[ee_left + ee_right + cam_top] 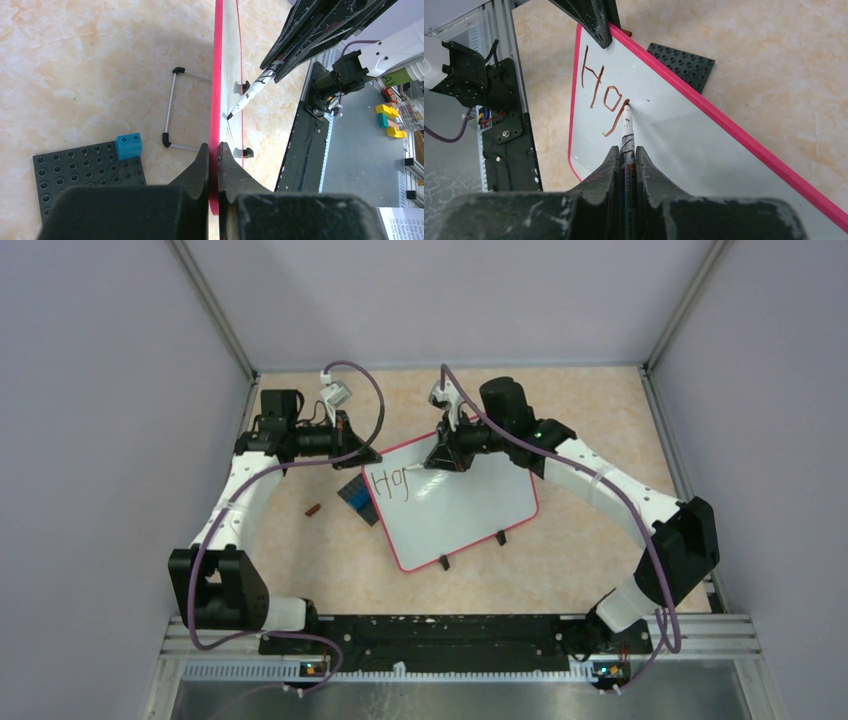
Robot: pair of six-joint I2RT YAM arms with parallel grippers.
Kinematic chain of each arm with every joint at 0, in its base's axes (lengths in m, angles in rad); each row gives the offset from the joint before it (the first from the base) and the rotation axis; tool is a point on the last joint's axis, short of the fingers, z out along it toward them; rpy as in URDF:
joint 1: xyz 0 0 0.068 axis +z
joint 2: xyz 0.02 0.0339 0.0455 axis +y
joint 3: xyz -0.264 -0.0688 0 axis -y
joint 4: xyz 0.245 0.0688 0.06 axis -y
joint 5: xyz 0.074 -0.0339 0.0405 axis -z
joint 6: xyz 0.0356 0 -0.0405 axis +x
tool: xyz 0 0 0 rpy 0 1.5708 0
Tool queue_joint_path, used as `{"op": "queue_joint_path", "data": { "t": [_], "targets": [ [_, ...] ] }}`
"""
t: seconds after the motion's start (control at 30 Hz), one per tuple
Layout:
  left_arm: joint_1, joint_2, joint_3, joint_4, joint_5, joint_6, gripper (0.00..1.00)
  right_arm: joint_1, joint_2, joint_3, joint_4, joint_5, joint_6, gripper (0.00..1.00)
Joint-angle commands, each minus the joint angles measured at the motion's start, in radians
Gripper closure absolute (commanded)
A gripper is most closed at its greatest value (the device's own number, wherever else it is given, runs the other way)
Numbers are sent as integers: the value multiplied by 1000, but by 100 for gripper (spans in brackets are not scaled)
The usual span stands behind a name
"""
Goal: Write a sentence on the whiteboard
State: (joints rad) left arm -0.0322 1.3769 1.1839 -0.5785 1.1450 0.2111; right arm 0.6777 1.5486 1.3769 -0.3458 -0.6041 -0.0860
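Right end effector is closed tight on a white marker. The barrel runs up between the two fingers and the tip touches the whiteboard. In the top view this end effector sits just above the centre of the frame, over the board's upper edge.

Left end effector is pinched shut on the board's red-pink rim, one finger on each side of the edge. From above it is at the board's upper left corner.

The whiteboard lies in the middle of the desk, turned at an angle, with its two black feet toward the lower edge of the frame. Of the sentence, only "Ho" and part of a third letter are written, in red-brown strokes at the board's upper left, and the marker tip rests on that third letter.

A dark grey studded plate lies just left of the board, partly under its edge, with a small blue brick on it. A small brown piece lies further left on the desk.
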Motion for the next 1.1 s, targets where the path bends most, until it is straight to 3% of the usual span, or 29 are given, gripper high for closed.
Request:
{"op": "queue_joint_path", "data": {
  "t": [0.0, 0.53, 1.07],
  "targets": [
    [-12, -17, -6, -14, -11, 16, 100, 2, 9, 41, 14, 25, -27, 100],
    [-12, -16, -9, -15, -16, 14, 100, -43, -32, -24, 3, 46, -43, 100],
    [-12, -13, -8, -15, -14, 14, 100, -11, -22, -84, 29, 15, -33, 100]
  ]
}}
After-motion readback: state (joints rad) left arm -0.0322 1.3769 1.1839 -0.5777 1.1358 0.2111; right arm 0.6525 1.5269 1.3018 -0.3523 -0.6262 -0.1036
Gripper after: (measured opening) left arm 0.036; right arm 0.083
